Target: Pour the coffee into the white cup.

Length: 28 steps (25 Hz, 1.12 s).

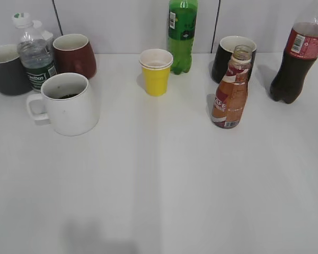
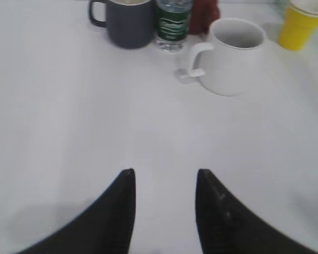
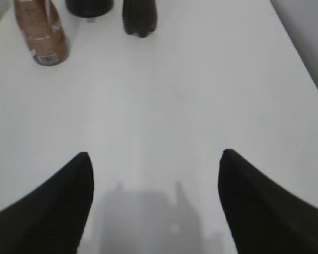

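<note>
grey mug (image 1: 5, 70): far left at the back, handle seen in left wrist view (image 2: 128, 22)
water bottle (image 1: 34, 53): clear, dark green label, white cap, just beside the grey mug, behind the white cup
dark red mug (image 1: 75, 54): back row, right of the water bottle
white cup (image 1: 69, 103): left side, upright, handle facing left, something dark low inside in the exterior view; also in left wrist view (image 2: 234, 56), ahead and right of the pincer
yellow paper cup (image 1: 156, 71): centre back, white inside, upright
green soda bottle (image 1: 182, 33): just behind and right of the yellow cup, upright, top out of view
coffee (image 1: 231, 90): right of centre, upright on the table (image 1: 164, 180), no cap, mouth open, untouched; top left in right wrist view (image 3: 42, 32)
black mug (image 1: 230, 55): white inside, right behind the coffee
cola bottle (image 1: 298, 58): far right at the back, dark liquid, red label
left gripper (image 2: 164, 182): fingers moderately apart, nothing between them, over bare table, well short of the white cup
right gripper (image 3: 155, 166): fingers spread wide, holding nothing, above bare table, coffee well ahead and to its left
arms: neither one shows in the exterior view
</note>
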Tool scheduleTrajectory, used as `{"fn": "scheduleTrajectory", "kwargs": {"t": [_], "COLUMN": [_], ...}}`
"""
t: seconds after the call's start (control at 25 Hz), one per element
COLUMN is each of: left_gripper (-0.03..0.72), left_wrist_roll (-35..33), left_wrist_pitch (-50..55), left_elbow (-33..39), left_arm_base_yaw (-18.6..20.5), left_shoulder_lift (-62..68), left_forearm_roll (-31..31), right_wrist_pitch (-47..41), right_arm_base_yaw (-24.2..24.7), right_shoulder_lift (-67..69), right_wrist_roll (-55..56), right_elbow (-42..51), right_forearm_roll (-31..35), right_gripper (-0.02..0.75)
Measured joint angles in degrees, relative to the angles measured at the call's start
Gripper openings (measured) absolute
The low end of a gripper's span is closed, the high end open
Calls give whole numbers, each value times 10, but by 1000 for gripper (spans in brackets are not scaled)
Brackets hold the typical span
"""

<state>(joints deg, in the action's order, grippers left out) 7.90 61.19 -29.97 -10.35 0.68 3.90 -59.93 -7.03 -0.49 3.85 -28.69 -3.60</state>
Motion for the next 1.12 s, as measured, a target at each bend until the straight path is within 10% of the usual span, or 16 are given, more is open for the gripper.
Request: {"fn": "scheduleTrajectory", "kwargs": {"t": [0.32, 1.12], "left_gripper": [272, 242], "left_wrist_roll": [0, 0], "left_wrist_pitch": [0, 0], "left_elbow": [0, 0], "left_arm_base_yaw": [70, 75], "left_shoulder_lift": [0, -11], "left_forearm_roll": [0, 0], "right_wrist_pitch": [0, 2], "right_arm_base_yaw": [21, 21], "right_shoulder_lift": [0, -1], "right_wrist_roll": [0, 0], "right_elbow": [1, 1], "right_forearm_roll": [1, 2], "right_gripper": [571, 570]}}
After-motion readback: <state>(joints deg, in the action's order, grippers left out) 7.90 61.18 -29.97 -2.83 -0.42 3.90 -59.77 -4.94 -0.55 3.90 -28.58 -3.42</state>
